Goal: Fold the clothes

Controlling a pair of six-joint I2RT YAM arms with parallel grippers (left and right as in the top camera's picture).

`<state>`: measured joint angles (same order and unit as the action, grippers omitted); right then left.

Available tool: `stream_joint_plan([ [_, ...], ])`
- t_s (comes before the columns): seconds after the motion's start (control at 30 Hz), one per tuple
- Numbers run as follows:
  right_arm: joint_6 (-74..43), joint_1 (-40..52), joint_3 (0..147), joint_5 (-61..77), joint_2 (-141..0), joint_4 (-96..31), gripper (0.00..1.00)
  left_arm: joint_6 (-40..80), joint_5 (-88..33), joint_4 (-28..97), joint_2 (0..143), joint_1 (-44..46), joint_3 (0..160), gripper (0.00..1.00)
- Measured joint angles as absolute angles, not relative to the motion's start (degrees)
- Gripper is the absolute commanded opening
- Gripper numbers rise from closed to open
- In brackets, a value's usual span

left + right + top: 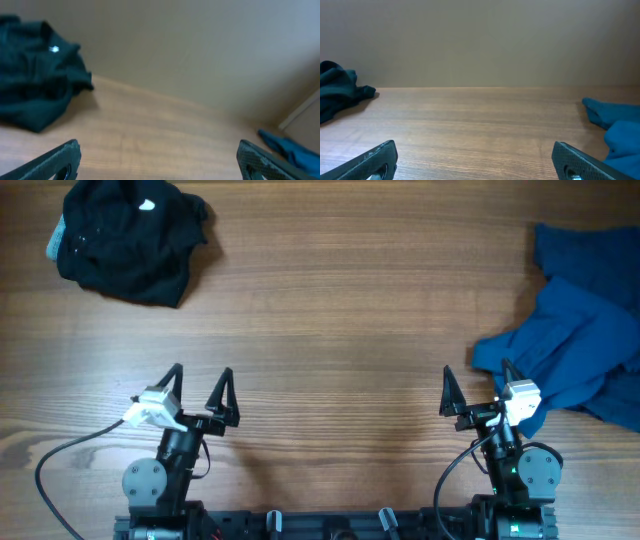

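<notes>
A: What lies where?

B: Two heaps on the table. The black pile sits crumpled at the far left corner, with a small white mark on top. The blue pile lies bunched along the right edge.

A: And the grippers?

B: The left gripper is spread wide and holds nothing, well apart from the black pile. The right gripper is spread wide too, and empty. One finger is well above the blue pile's near edge, not touching it.
</notes>
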<state>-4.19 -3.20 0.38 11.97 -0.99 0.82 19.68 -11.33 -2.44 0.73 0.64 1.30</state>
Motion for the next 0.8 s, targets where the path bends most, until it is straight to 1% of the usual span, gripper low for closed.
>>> stream_joint_plan([
  [0.17, -4.2, -3.2, 0.4, 11.9, -1.0, 0.8, 1.00, 19.7, -10.4, -2.5, 0.7, 0.7, 1.0, 1.00],
  [0.33, -4.2, -3.2, 0.4, 12.0, -1.0, 0.8, 1.00, 19.7, -9.2, 3.6, 0.8, 0.7, 0.7, 1.00],
  [0.8, -4.2, -3.2, 0.4, 12.0, -1.0, 0.8, 1.00, 19.7, -8.8, 3.5, 0.7, 0.7, 0.7, 1.00],
])
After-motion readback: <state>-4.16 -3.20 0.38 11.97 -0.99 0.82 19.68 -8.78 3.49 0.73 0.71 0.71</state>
